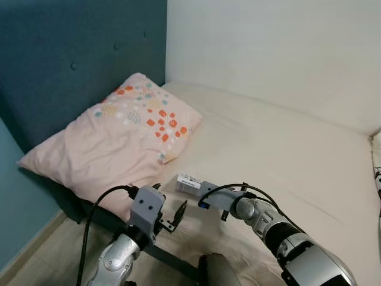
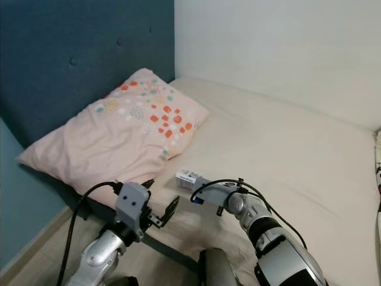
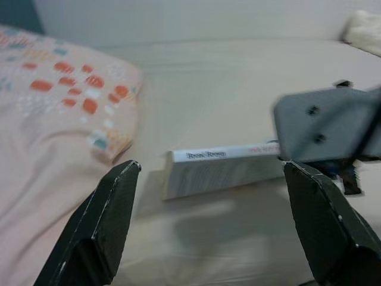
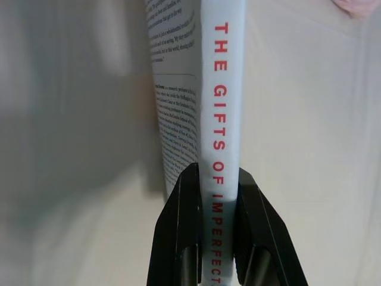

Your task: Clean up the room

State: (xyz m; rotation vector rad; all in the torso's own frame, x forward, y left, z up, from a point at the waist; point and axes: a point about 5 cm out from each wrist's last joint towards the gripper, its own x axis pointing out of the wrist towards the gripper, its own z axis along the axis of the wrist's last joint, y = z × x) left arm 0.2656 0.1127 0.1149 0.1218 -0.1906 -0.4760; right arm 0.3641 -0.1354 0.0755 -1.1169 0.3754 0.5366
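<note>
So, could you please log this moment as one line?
right claw: shut on book | book: on bed, beside pillow | left claw: open, facing book

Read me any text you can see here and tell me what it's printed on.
"THE GIFTS OF IMPERFECT": red letters on the book spine, cut off where the right claw grips it.
Small print on the book's cover: too small to read.
White edge lettering, left wrist view: blurred, unreadable.
</note>
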